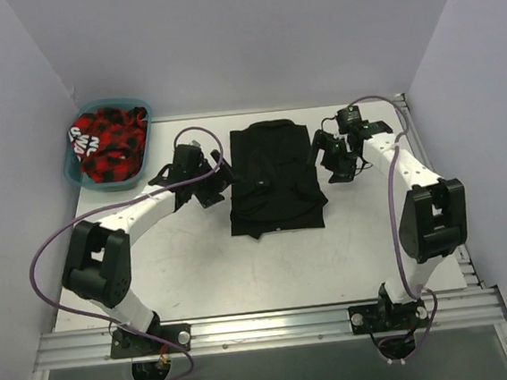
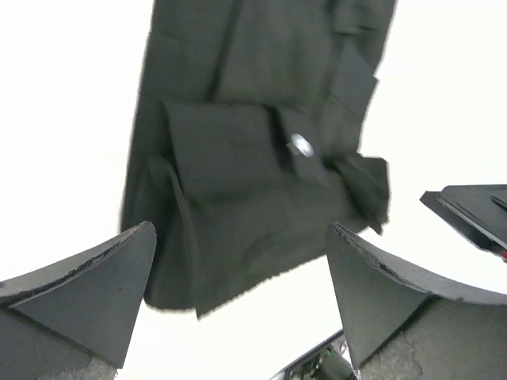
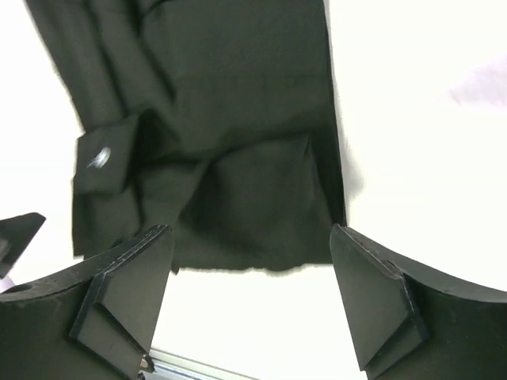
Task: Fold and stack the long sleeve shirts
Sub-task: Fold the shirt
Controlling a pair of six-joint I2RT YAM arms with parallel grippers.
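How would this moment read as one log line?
left gripper open, empty | right gripper open, empty | black shirt part-folded on table | basket holds red cloth

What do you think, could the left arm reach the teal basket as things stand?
Probably yes: the basket sits on that arm's side with only bare table between. Its tool, open and empty by the shirt, points away and would have to swing round.

Nothing readable anywhere, honestly. The black shirt [image 1: 273,177] looks plain in all three views, with no lettering I can make out. The red-and-black cloth [image 1: 115,149] in the teal basket [image 1: 70,164] has some white marks [image 1: 82,140] on it, but they're way too small to read.
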